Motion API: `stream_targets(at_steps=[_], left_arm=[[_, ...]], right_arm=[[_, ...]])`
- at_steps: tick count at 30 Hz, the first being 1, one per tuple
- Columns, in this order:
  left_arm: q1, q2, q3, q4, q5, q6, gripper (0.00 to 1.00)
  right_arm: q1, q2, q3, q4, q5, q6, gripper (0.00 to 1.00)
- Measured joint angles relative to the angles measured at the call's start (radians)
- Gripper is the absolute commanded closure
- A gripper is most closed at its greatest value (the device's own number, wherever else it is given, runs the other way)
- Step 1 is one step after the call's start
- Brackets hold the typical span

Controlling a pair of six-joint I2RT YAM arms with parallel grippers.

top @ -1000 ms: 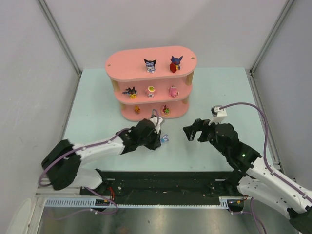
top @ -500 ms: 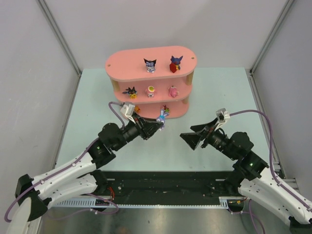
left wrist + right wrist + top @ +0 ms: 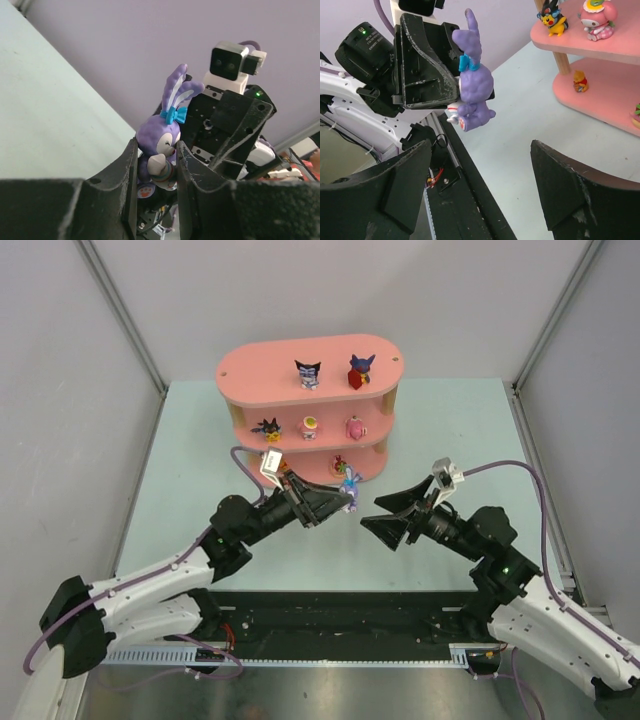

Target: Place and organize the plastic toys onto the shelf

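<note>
Left wrist view showed the small blue-purple plastic rabbit with a blue bow (image 3: 159, 142) clamped at its body between the two black fingers of the left gripper (image 3: 156, 150), ears pointing up past the fingertips. From above, the rabbit (image 3: 349, 480) hung off the pale green tabletop (image 3: 180, 460), just in front of the lowest board of the pink three-tier shelf with oval boards and light wooden posts (image 3: 262, 368).

The right gripper (image 3: 380, 516) faced it from the right, near but apart. In its own wrist view, the right gripper's (image 3: 481, 150) fingers stood wide apart with nothing between them, and the rabbit (image 3: 472, 92) showed beyond the gap.

On the top board stood a black-eared figurine (image 3: 308, 372) and a red-and-purple figurine (image 3: 360, 370). The middle board carried a black-and-yellow figurine (image 3: 267, 428), a small yellow-topped figurine (image 3: 311, 425) and a pink figurine (image 3: 355, 427). A tiny orange figurine (image 3: 281, 466) sat on the lowest board, left of a reddish toy (image 3: 339, 464) that was too small to make out clearly.
</note>
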Motion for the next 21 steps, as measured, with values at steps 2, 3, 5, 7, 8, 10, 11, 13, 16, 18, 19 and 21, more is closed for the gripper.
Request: stream_targets(at_steps=[2, 3, 5, 7, 8, 10, 11, 13, 16, 18, 19, 21], left_arm=[[-0.010, 0.022, 0.001, 0.029, 0.010, -0.018, 1.00], [-0.017, 0.035, 0.002, 0.046, 0.015, -0.028, 1.00], [-0.030, 0.058, 0.004, 0.072, 0.022, -0.040, 1.00], [-0.043, 0.086, 0.011, 0.098, 0.033, -0.055, 1.00], [-0.048, 0.098, 0.015, 0.108, 0.034, -0.061, 1.00], [-0.061, 0.123, 0.022, 0.137, 0.038, -0.072, 1.00], [-0.067, 0.133, 0.025, 0.147, 0.041, -0.079, 1.00], [-0.075, 0.145, 0.029, 0.161, 0.044, -0.084, 1.00], [-0.080, 0.152, 0.031, 0.178, 0.046, -0.090, 1.00], [-0.080, 0.153, 0.031, 0.183, 0.050, -0.092, 1.00], [-0.080, 0.154, 0.031, 0.186, 0.050, -0.096, 1.00], [-0.080, 0.162, 0.031, 0.200, 0.051, -0.102, 1.00]], right_arm=[[0.007, 0.015, 0.000, 0.012, -0.001, -0.005, 0.21], [0.011, 0.021, 0.000, 0.018, 0.000, -0.009, 0.21], [0.023, 0.035, 0.000, 0.027, 0.000, -0.017, 0.23], [0.033, 0.043, 0.000, 0.031, 0.003, -0.024, 0.24], [0.037, 0.044, 0.000, 0.033, 0.004, -0.027, 0.25], [0.045, 0.046, 0.000, 0.041, 0.008, -0.030, 0.26], [0.047, 0.047, 0.000, 0.045, 0.011, -0.032, 0.27], [0.050, 0.049, 0.000, 0.047, 0.015, -0.034, 0.28], [0.051, 0.048, 0.000, 0.050, 0.019, -0.037, 0.32], [0.053, 0.047, 0.000, 0.055, 0.019, -0.039, 0.35], [0.055, 0.047, 0.000, 0.059, 0.019, -0.039, 0.35], [0.056, 0.047, 0.000, 0.064, 0.019, -0.039, 0.37]])
